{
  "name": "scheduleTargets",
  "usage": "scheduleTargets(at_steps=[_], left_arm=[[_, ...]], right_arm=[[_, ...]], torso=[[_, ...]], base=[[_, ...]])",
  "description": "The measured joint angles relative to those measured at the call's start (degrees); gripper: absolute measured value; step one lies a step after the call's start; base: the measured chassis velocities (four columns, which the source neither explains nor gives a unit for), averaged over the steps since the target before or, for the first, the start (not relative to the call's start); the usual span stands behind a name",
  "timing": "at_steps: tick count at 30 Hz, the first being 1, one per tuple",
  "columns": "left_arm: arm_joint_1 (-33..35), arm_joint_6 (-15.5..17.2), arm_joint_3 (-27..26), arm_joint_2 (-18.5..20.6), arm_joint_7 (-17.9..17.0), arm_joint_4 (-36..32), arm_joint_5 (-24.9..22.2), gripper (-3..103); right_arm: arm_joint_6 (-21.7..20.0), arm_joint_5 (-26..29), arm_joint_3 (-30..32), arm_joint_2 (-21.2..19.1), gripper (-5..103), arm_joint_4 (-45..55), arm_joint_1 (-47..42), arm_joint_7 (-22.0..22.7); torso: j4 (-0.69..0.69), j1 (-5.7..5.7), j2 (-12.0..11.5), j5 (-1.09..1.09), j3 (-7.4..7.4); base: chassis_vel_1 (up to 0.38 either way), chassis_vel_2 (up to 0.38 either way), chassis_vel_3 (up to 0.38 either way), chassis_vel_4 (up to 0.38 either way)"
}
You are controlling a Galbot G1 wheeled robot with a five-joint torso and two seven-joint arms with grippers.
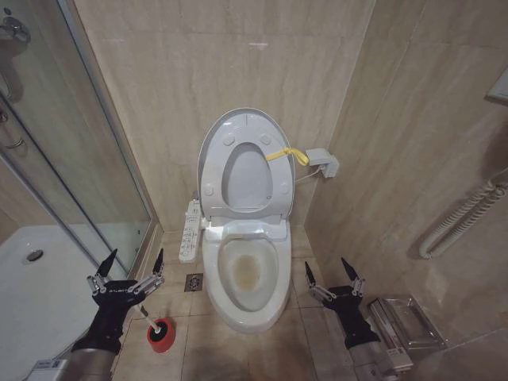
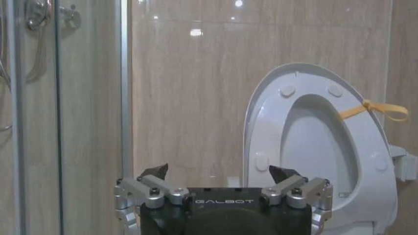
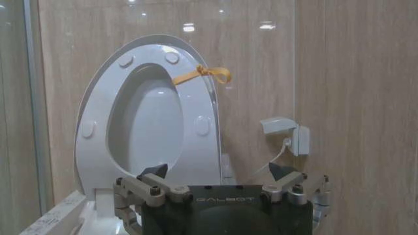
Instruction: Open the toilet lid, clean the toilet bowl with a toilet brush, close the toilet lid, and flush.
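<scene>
Both arms are showing black casings ending in silver metal knuckles. The left gripper (image 1: pixel 131 264) is wearing dark, pointed fingertips on silver links, with small white lettering on its black body. The right gripper (image 1: pixel 330 273) is looking the same: black wrist, silver joints, dark pointed tips. In the wrist views, round screw heads are sitting in the silver blocks and "GALBOT" is reading white across the black housing.

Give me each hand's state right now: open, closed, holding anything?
Left hand: open, empty, above the toilet brush on the floor.
Right hand: open, empty, beside the toilet bowl.
</scene>
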Motion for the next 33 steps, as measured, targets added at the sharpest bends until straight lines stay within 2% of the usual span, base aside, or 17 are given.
scheduleTargets(at_steps=[8, 11, 21, 25, 33], left_arm=[[0.3, -2.8, 4.2, 0.3, -0.9, 3.8, 3.1, 100], [0.9, -4.8, 6.3, -0.5, -1.7, 5.2, 4.9, 100], [1.1, -5.1, 6.6, -0.5, -2.1, 4.7, 5.5, 100], [1.7, -6.5, 9.1, -1.4, -2.3, 5.9, 6.8, 100], [1.9, -6.7, 9.9, -1.8, -2.6, 6.0, 7.7, 100]], right_arm=[[0.0, 0.0, 0.0, 0.0, 100, 0.0, 0.0, 0.0], [0.0, 0.0, 0.0, 0.0, 100, 0.0, 0.0, 0.0], [0.0, 0.0, 0.0, 0.0, 100, 0.0, 0.0, 0.0], [0.0, 0.0, 0.0, 0.0, 100, 0.0, 0.0, 0.0], [0.0, 0.0, 0.0, 0.0, 100, 0.0, 0.0, 0.0]], torso=[[-0.01, 0.0, 0.0, 0.0, 0.0], [0.0, 0.0, 0.0, 0.0, 0.0], [-0.01, 0.0, 0.0, 0.0, 0.0], [0.0, 0.0, 0.0, 0.0, 0.0], [0.0, 0.0, 0.0, 0.0, 0.0]], base=[[0.0, 0.0, 0.0, 0.0], [0.0, 0.0, 0.0, 0.0], [0.0, 0.0, 0.0, 0.0], [0.0, 0.0, 0.0, 0.0], [0.0, 0.0, 0.0, 0.0]])
